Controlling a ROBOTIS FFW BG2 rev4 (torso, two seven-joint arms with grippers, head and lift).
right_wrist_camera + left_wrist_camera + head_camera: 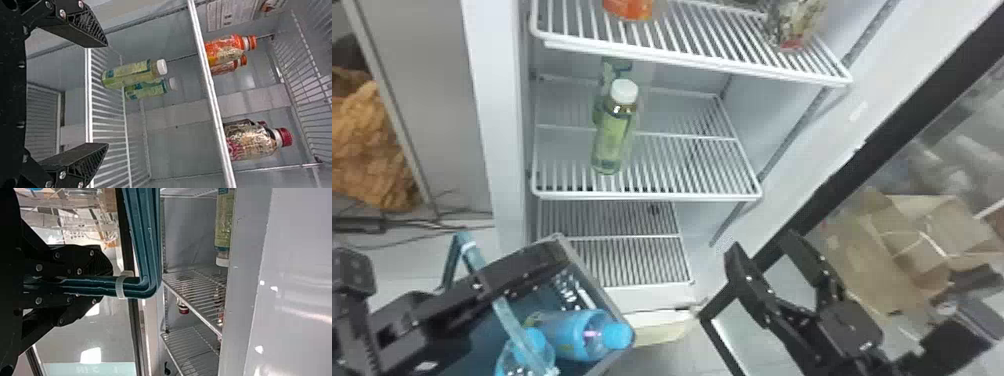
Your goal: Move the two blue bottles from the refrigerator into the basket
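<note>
Two blue bottles, one (564,332) and another (524,357), lie inside the blue basket (612,305) at the lower left of the head view. My left gripper (487,282) is at the basket's teal handle (507,322). In the left wrist view my left gripper (107,282) is shut on that handle (145,239), whose corner sticks out beyond the fingers. On the right, outside the refrigerator shelves, my right gripper (762,245) stands open. The right wrist view shows my right gripper (106,95) with its fingers wide apart and nothing held.
Two green bottles, one (614,137) in front of the other (617,67), stand on the middle shelf (652,195). Orange (629,7) and dark patterned (792,25) bottles are on the upper shelf. The open door's dark edge (857,152) slants along the right.
</note>
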